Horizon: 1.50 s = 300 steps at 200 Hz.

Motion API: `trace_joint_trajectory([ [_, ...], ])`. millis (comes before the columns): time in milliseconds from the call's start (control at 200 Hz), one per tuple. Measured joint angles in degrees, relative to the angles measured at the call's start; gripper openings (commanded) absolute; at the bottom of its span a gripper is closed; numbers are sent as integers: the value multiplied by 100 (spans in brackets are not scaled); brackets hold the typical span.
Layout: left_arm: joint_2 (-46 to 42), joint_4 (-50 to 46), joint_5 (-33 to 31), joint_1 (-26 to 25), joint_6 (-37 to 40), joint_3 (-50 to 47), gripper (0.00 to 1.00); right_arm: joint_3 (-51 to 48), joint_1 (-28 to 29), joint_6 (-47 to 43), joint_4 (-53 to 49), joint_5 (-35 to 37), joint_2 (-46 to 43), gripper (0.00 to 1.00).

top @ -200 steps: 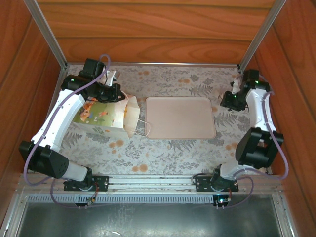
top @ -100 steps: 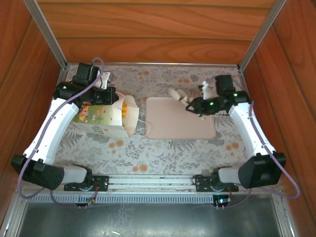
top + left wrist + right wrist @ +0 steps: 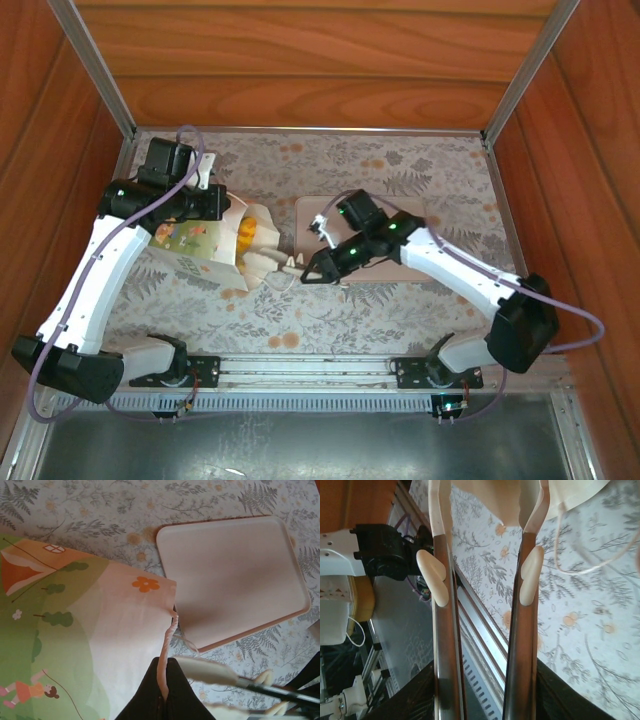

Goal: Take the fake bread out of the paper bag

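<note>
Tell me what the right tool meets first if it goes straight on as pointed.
Probably the paper bag: the open right tool aims at its mouth, and the bag's pale rim sits just ahead in the right wrist view. Depth is uncertain.

Paper bag (image 3: 195, 240), cream with green and orange print, lies on its side at left, mouth open rightward. Golden bread (image 3: 246, 232) shows inside the mouth.

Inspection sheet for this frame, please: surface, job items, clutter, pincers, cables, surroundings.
surface: floral cloth, flat.
job's things: paper bag on its side, mouth toward the tray; fake bread glimpsed inside.
clutter: beige tray beside the bag.
grippers: left pincer shut on the bag's handle; right pincer part open near the bag's mouth, holding tongs.
cables: purple cable along each arm.
surroundings: wooden walls; metal rail at the near edge.
</note>
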Motion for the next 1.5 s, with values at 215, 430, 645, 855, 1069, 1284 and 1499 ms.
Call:
trace_joint_trajectory([
  [215,-4,7,-55,0,2,0,0,-144,129,890,911,286,509,45],
  [430,-26,103,-50,0,7,0,0,-61,129,1709,1740,623,1069,48],
  [645,-28,129,-15,0,7,0,0,254,131,2194,2312,680,1766,50],
  [855,-28,153,0,0,7,0,0,605,140,2358,2555,632,2127,51],
  [1069,-26,192,2,0,9,0,0,940,260,2337,2389,695,2382,45],
  [1284,-20,212,-11,0,7,0,0,1069,363,2166,2096,918,2404,35],
  [1499,20,232,-72,0,4,-7,0,1104,363,1934,1687,1154,2166,30],
])
